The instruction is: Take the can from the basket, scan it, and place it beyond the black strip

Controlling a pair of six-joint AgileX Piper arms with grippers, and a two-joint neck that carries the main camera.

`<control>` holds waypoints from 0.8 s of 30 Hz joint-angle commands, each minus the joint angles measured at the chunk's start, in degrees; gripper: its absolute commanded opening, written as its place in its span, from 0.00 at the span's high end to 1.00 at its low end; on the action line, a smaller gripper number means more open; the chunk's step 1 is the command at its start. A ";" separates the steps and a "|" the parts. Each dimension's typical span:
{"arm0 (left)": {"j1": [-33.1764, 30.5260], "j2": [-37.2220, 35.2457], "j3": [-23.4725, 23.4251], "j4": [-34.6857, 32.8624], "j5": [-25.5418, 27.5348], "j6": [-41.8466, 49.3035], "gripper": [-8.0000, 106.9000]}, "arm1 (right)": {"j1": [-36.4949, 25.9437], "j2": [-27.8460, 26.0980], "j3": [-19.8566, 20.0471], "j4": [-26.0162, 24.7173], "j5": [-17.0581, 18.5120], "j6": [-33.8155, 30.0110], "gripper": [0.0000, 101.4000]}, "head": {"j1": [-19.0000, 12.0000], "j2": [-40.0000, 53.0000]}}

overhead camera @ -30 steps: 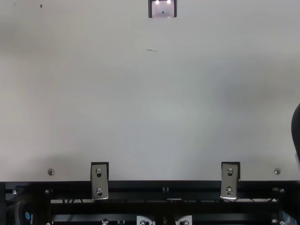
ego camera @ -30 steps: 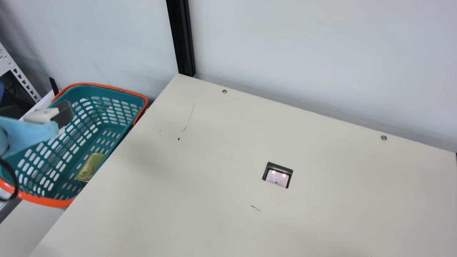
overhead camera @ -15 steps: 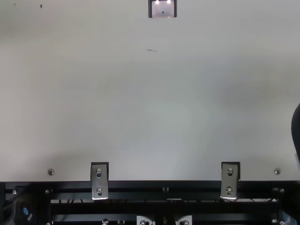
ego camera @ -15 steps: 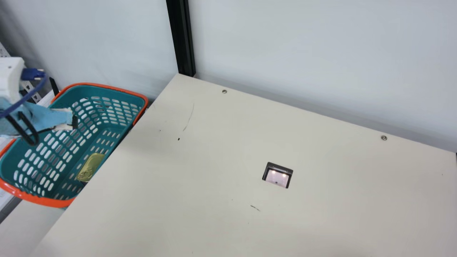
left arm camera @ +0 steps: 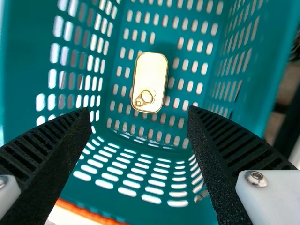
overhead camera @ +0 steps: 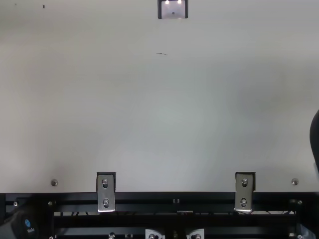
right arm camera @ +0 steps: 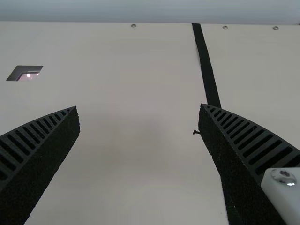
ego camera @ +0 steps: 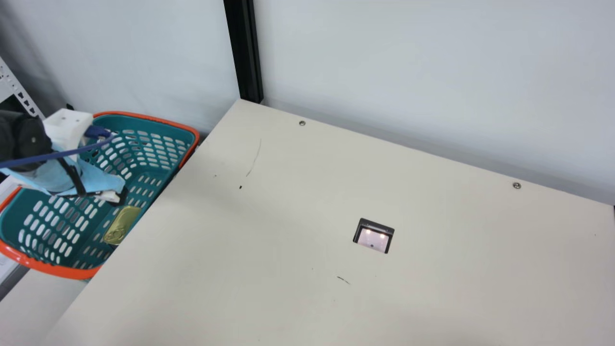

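Note:
My left gripper [ego camera: 120,196] is inside the teal basket [ego camera: 62,272] in the main view, just above and behind the flat golden can [ego camera: 123,222]. In the left wrist view that gripper [left arm camera: 139,111] stands open, and the can [left arm camera: 151,77], with its ring pull, lies on the floor of the basket [left arm camera: 187,14], not touched by the fingers. My right gripper [right arm camera: 139,108] is open and holds nothing. The black strip [right arm camera: 206,65] runs across the table in the right wrist view. The scanner window [ego camera: 373,236] is set into the tabletop, lit by two small lights.
The cream table's [ego camera: 216,269] left edge borders the basket. A black post [ego camera: 244,53] rises at the table's back left corner, by a pale wall. Two metal brackets [overhead camera: 105,191] sit at the front edge in the top view.
My left gripper has moved rightward and down in the main view, over the basket and toward the can. The basket and can have kept their places.

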 commanded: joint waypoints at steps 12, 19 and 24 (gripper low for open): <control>2.19 17.45 -6.13 -3.40 -5.56 11.38 0.15 | 0.00 0.00 0.00 0.00 0.00 0.00 0.00 | -2.00 0.44; 3.26 24.44 -9.99 -5.38 -6.71 14.99 0.15 | 0.00 0.00 0.00 0.00 0.00 0.00 0.00 | -2.00 0.44; 4.30 29.17 -13.55 -6.41 -7.18 16.30 0.15 | 0.00 0.00 0.00 0.00 0.00 0.00 0.00 | -2.00 0.44</control>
